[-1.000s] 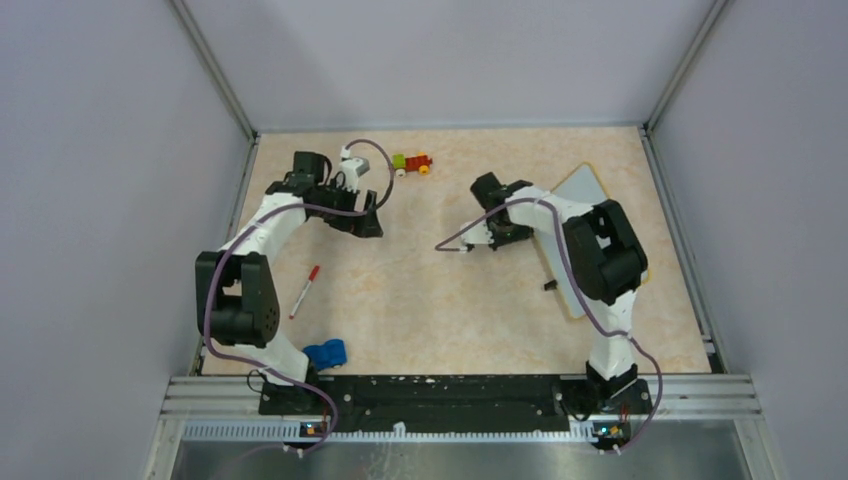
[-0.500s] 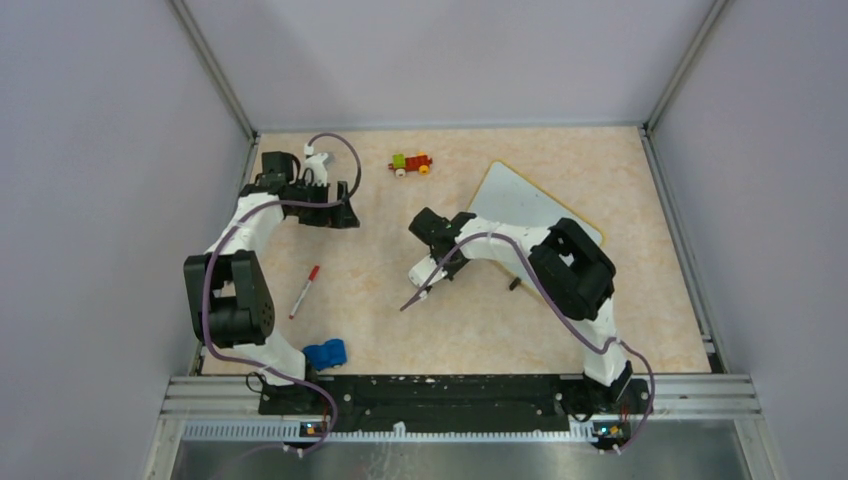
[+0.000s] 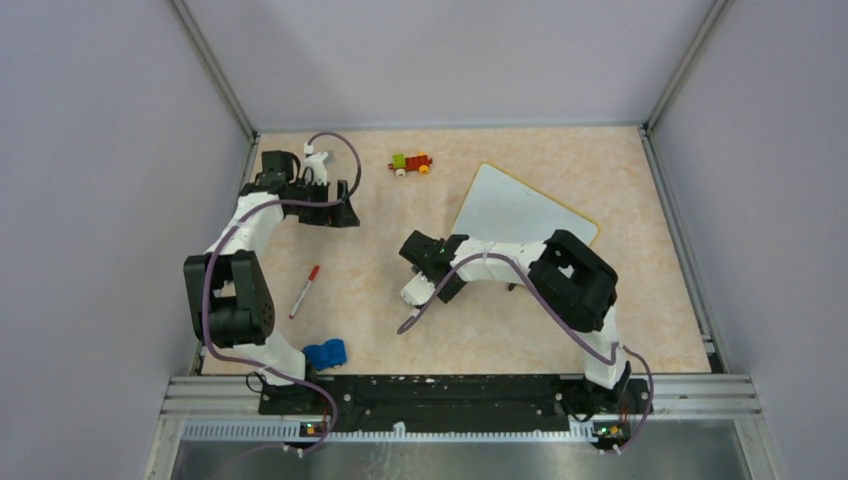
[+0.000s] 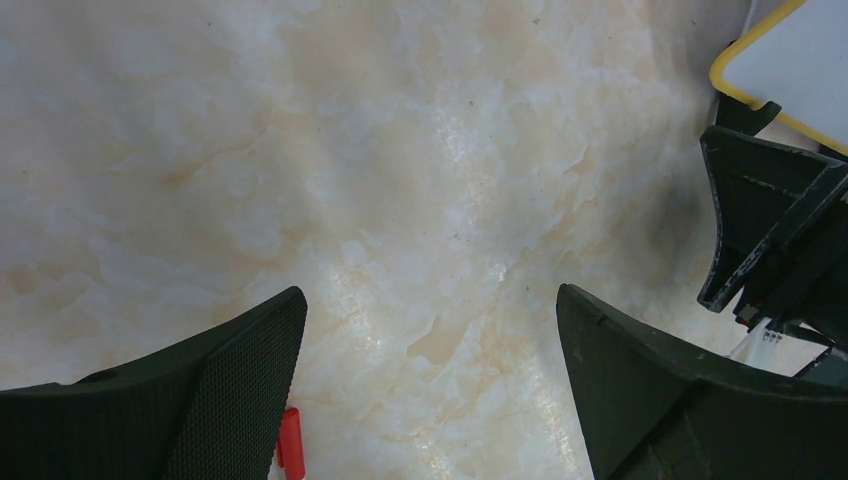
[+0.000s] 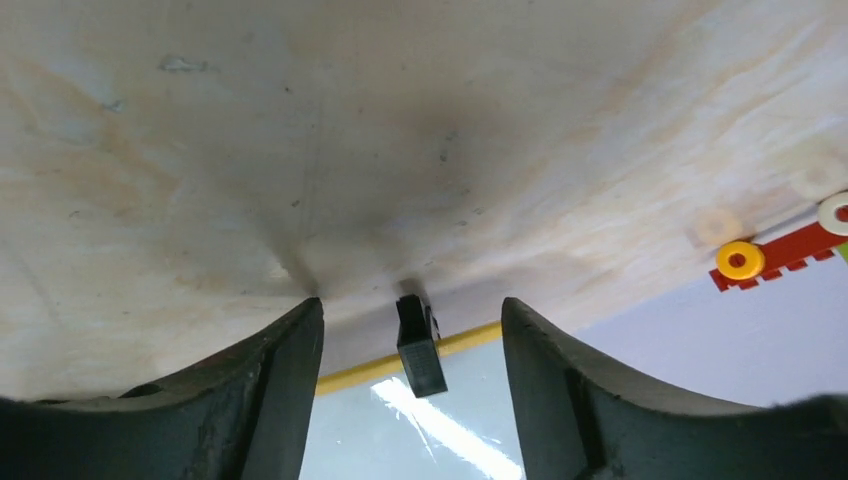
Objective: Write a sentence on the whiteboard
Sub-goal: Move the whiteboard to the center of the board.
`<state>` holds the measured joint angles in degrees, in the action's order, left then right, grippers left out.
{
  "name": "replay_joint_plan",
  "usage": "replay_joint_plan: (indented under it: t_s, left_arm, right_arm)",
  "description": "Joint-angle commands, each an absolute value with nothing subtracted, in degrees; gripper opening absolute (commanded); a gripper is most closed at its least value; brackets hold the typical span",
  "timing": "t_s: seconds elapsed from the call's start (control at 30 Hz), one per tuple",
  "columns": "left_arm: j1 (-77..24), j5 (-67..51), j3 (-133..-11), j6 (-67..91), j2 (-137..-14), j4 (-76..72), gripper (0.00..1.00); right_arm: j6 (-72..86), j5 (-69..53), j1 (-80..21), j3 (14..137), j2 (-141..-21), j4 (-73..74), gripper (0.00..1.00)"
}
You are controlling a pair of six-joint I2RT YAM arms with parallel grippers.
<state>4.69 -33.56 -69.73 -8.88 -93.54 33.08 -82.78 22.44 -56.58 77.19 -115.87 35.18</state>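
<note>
Straddling the black foot (image 5: 420, 352) of the whiteboard (image 3: 515, 210) without contact, the right end effector (image 5: 410, 308) stands released; the left end effector (image 4: 430, 300) gapes empty.

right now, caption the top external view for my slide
Right claw open by the whiteboard edge, left claw open, red marker lying unheld.

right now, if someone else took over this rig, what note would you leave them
Left gripper: jaws open, empty, over bare table.
Right gripper: jaws open, holding nothing, at the whiteboard rim, with one black foot between them, untouched.
Red marker: lies on the table beside the left arm, unheld.
Done: whiteboard shifted toward the middle of the table and turned; the board face shows no writing.
Left: pick up the marker and write the sentence.
</note>
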Motion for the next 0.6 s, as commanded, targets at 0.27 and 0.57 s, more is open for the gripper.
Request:
replay_joint_plan:
  t_s: [0.27,0.57]
  left_arm:
    - [4.70,-31.53,-72.13,-7.44,-91.43,30.88,0.99]
    - [4.75,-27.93,-71.54,-4.81,-89.73,29.05,0.99]
  right_arm:
    - [-46.98,12.48,-57.21,86.07,-103.99,38.43,0.73]
    - [-8.82,5.14,-48.98,75.37,-90.40,32.60,0.60]
